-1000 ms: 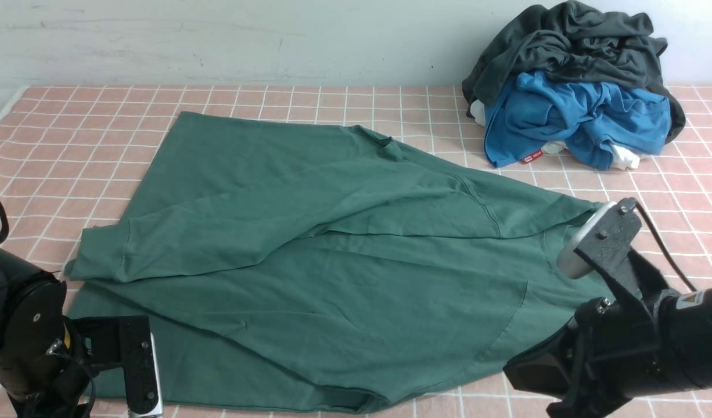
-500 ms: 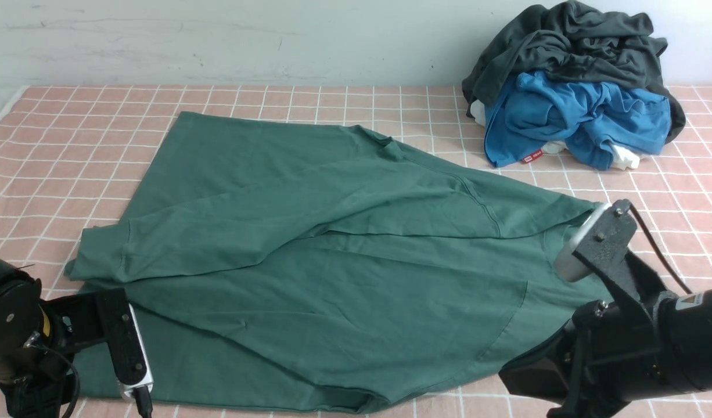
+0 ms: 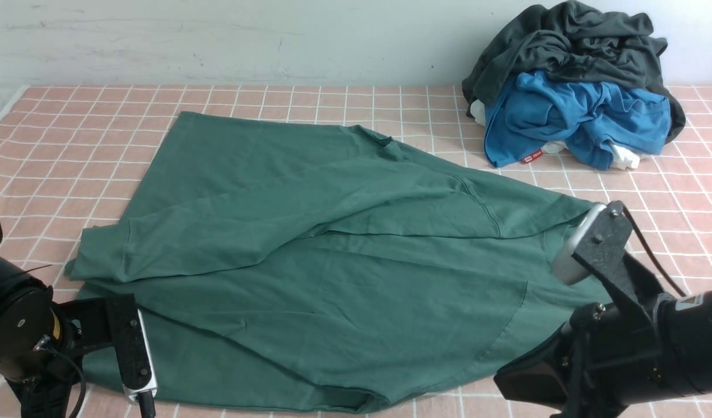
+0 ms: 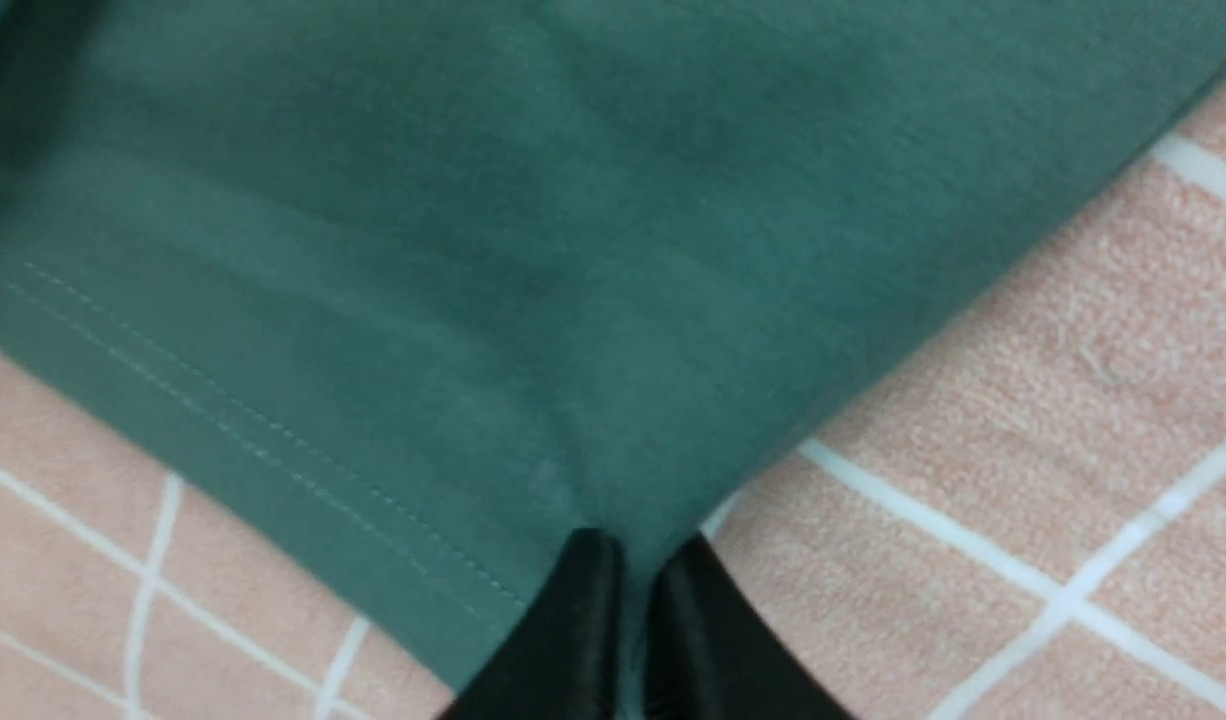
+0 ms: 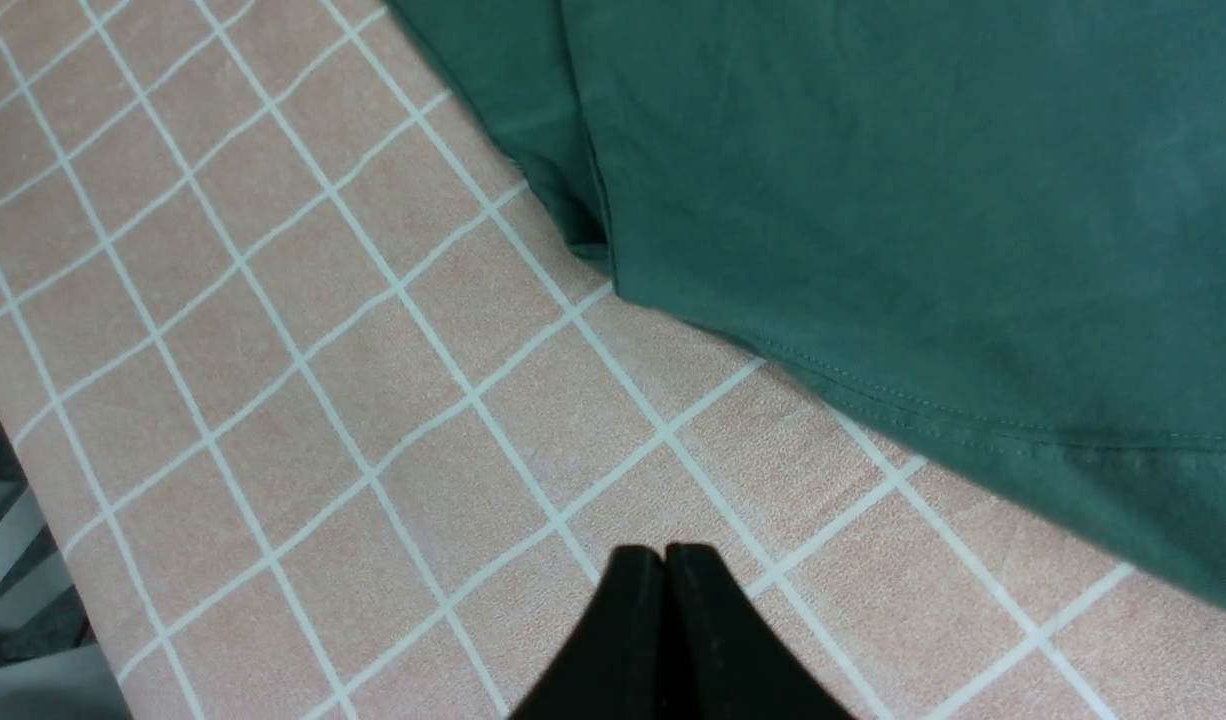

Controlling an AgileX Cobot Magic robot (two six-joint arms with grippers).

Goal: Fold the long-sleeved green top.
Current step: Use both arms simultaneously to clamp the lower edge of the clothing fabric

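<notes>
The green long-sleeved top (image 3: 309, 255) lies spread lengthwise left to right across the table (image 3: 71, 133), its near-left corner seemingly pinched in the clenched left end effector (image 4: 628, 560), while the right end effector (image 5: 665, 560), clenched empty, hovers just off the near-right hem.

Green top (image 3: 309, 244), pink white-gridded cloth (image 3: 71, 133)

Robot test bench: pink checked table (image 3: 71, 133), plain wall (image 3: 216, 40), heaped clothes (image 3: 571, 87).
</notes>
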